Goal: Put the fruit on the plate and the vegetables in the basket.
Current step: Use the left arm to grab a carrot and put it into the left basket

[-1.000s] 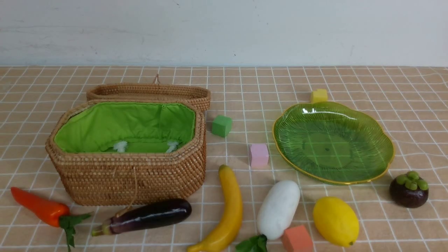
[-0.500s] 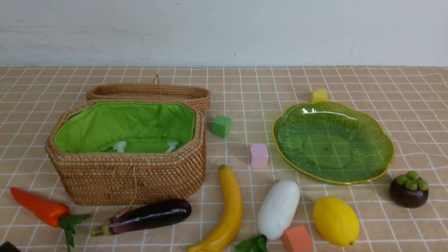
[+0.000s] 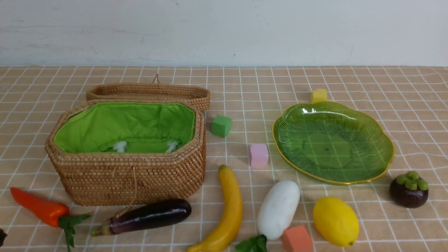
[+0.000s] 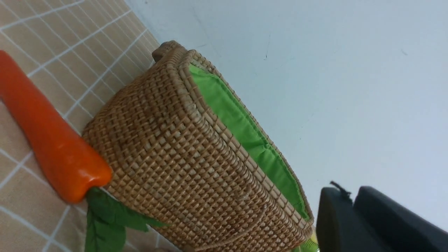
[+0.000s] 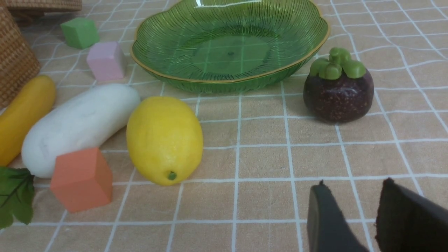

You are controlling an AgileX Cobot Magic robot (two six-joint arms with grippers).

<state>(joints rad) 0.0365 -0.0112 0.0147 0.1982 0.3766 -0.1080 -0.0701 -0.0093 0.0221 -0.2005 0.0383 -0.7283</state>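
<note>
Hand [image 4: 352, 201], left, newly near carrot

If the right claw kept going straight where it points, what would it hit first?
Most likely the mangosteen: it sits nearly straight ahead of the right gripper, with only bare tablecloth between, though slightly off-line.

Three fruits [image 3: 227, 210] [image 3: 335, 221] [image 3: 408, 190], three vegetables [image 3: 38, 209] [image 3: 150, 216] [image 3: 278, 209], four foam cubes [image 3: 221, 125] [image 3: 258, 155] [image 3: 319, 95] [image 3: 296, 239], one basket [image 3: 129, 178], one plate [image 3: 332, 147]

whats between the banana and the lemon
The white radish, with an orange cube at its leafy end, lies between the banana and lemon; front view shows it.
</note>
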